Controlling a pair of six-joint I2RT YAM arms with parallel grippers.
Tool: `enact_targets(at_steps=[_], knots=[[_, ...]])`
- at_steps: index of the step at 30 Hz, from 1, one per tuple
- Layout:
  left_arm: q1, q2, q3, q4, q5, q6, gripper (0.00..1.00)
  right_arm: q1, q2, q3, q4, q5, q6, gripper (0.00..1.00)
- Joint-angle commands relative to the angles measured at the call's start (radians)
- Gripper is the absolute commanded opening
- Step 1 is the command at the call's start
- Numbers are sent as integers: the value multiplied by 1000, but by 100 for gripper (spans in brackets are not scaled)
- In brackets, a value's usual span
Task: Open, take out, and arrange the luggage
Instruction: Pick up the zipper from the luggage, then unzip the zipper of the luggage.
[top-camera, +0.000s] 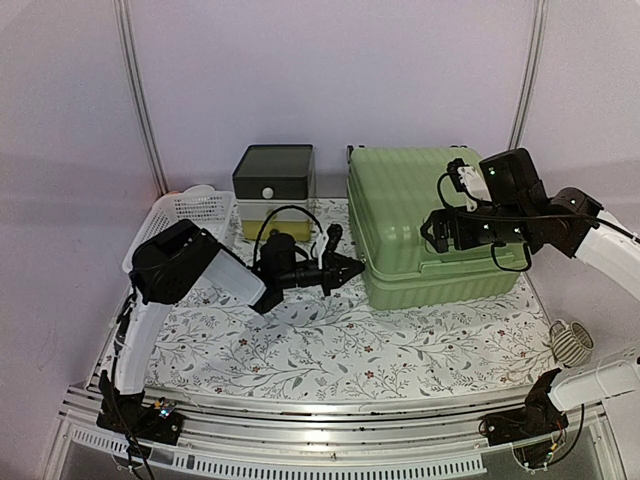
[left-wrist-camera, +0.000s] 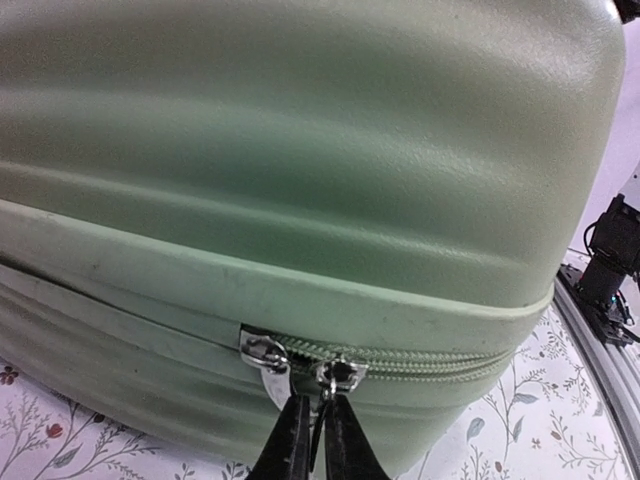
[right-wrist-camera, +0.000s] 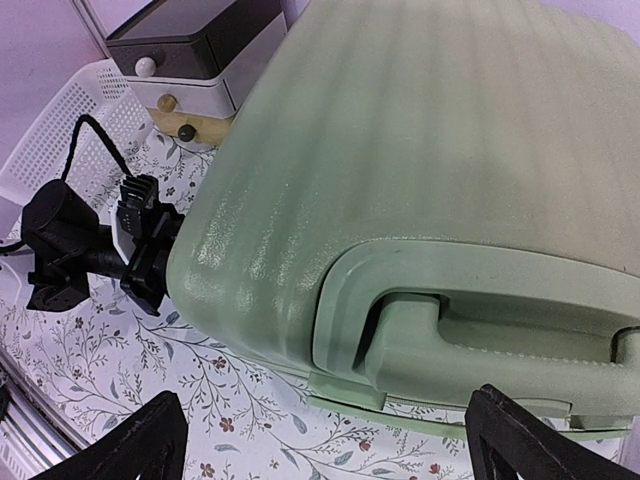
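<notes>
Two sliders (left-wrist-camera: 262, 352) side by side at the left end of the zip (left-wrist-camera: 420, 362), on the corner of the luggage (top-camera: 400, 200) that faces the left gripper (left-wrist-camera: 320, 405). Lying flat and closed at the right rear of the table (top-camera: 330, 340), handle (right-wrist-camera: 500, 335) side toward the right arm. Step in hand, by the look of it: opening, at its very start, with no stretch of zip parted yet. Narrowed to a slit around the pull (left-wrist-camera: 322, 392) of the right-hand slider, so far as the left wrist view shows; a shallow grip, tips only. Spread wide above the handle side, the right gripper (right-wrist-camera: 328, 400), touching nothing. Next move, at a guess: drawing the pull along the zip, away from the other slider, and following the seam round the corner. Calls for a firm pinch and a tug along the track rather than outward, lest the pull slip free. May also call for bracing the luggage with the right gripper, since a hard tug could slide it across the table. Taking out and arranging not yet begun.
</notes>
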Motion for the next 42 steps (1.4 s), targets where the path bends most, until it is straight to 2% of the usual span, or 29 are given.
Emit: enact_targets(at_steps=[1,5,14,22,33,42], knots=[[6,3,19,-6,26,2,7,-6,-22,-18,10,1,10,99],[6,0,13,-7,28,4,0,-7,-19,-25,13,-1,13,99],[-9,-43,-70,56,-5,-7,0,-6,9,-73,22,-9,25,99],[-63,-110,-153,63,-58,42,0,-6,60,-108,51,-47,23,100],[-184,-195,-262,54,-150,109,0,-1,203,-84,104,5,3,89],[-354,-236,-272,53,-235,175,0,65,305,-54,159,30,-18,88]])
